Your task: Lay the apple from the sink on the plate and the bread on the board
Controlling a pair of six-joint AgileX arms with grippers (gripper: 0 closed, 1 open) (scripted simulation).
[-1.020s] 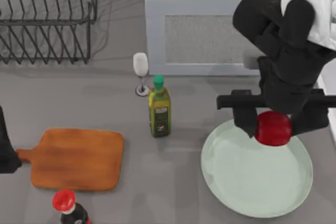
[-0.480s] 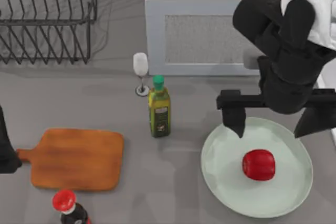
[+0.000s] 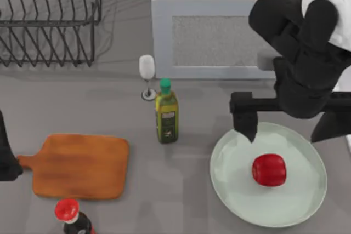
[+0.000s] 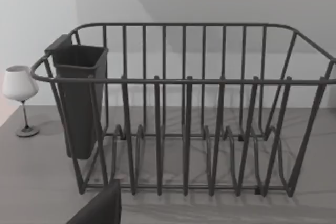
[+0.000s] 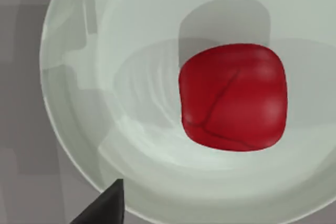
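My right gripper [image 3: 290, 127] hangs spread open just above one roundish apple [image 3: 269, 170], no clear long axis, resting on one plate [image 3: 233, 187]; one board [image 3: 79, 165], handle pointing left, lies well apart.

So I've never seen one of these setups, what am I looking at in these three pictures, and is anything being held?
It is a simulated table with two AgileX arms. The top view looks down; the other two come from wrist cameras. The right gripper hangs open above the plate, holding nothing; the apple lies on the plate, seen close in the right wrist view. The left arm is parked at the left edge, facing the dish rack. Also there: the board, an oil bottle, a wine glass.
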